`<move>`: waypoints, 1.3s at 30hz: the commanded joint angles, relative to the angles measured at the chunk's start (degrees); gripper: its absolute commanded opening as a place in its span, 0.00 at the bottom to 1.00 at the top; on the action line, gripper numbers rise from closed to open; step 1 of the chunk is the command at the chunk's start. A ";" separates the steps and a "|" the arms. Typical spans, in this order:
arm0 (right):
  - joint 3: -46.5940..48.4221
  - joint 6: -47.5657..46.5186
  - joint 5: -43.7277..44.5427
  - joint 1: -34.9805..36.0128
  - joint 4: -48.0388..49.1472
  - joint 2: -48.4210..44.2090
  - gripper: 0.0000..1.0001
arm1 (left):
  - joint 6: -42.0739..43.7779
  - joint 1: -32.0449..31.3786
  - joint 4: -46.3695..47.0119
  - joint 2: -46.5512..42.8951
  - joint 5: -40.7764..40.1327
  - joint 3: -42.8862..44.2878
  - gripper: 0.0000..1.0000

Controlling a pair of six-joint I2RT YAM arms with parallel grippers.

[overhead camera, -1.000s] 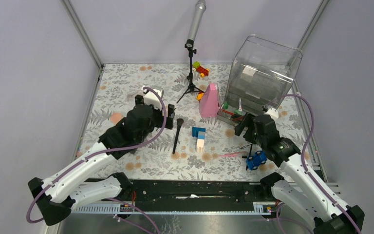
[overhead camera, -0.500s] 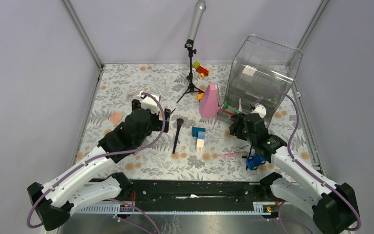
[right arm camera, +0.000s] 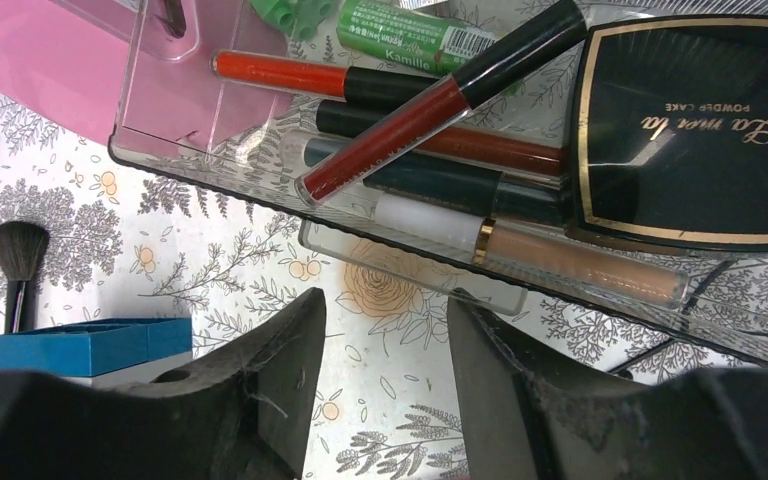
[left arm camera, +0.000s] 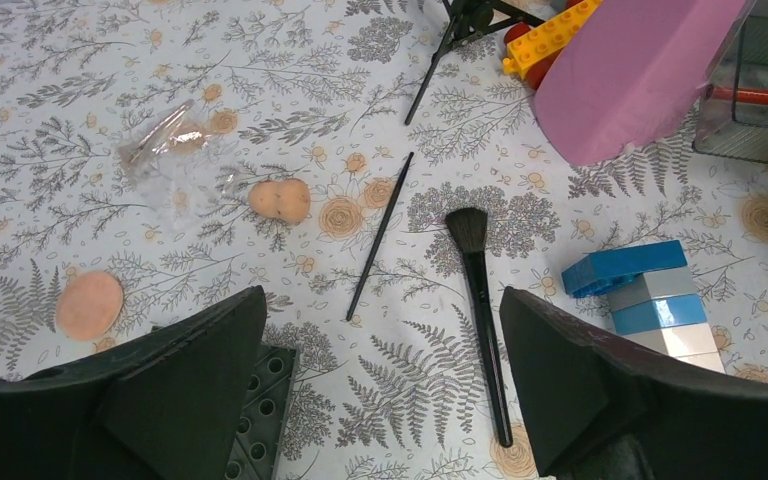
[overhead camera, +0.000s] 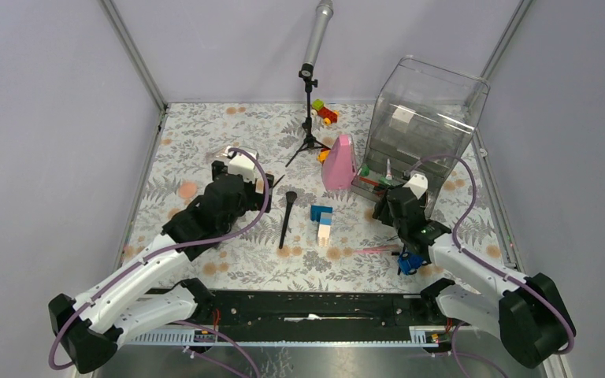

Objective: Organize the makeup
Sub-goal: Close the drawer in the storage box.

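On the floral bench [left arm camera: 60,80], the left claw [left arm camera: 380,300] gapes wide and empty above a black-handled brush [left arm camera: 482,300], while the right claw [right arm camera: 385,300], half-parted and empty, faces the clear tray [right arm camera: 210,168] holding a black square compact [right arm camera: 700,130].

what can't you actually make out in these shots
- Top view: tray contents too small; right arm covers part.
- Left wrist view: dark studded plate lies under the left tool, cut by the bottom edge.
- Right wrist view: compact cut by the right edge.
- Top view: blue car partly under the right arm.
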 commanded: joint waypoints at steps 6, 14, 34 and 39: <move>-4.07 -5.42 6.29 0.43 16.62 0.96 0.58 | -0.10 1.30 2.74 0.14 1.10 -0.24 0.98; -6.65 -11.06 11.40 0.40 24.45 1.23 0.63 | -0.56 2.79 2.89 1.20 3.64 -0.05 0.97; -5.28 -16.17 24.69 0.37 35.90 10.02 0.76 | -0.83 3.17 2.89 1.44 4.73 -0.23 0.97; -4.66 -18.54 24.94 -0.06 40.27 12.40 0.77 | -0.91 3.17 2.94 1.54 5.30 -0.22 0.97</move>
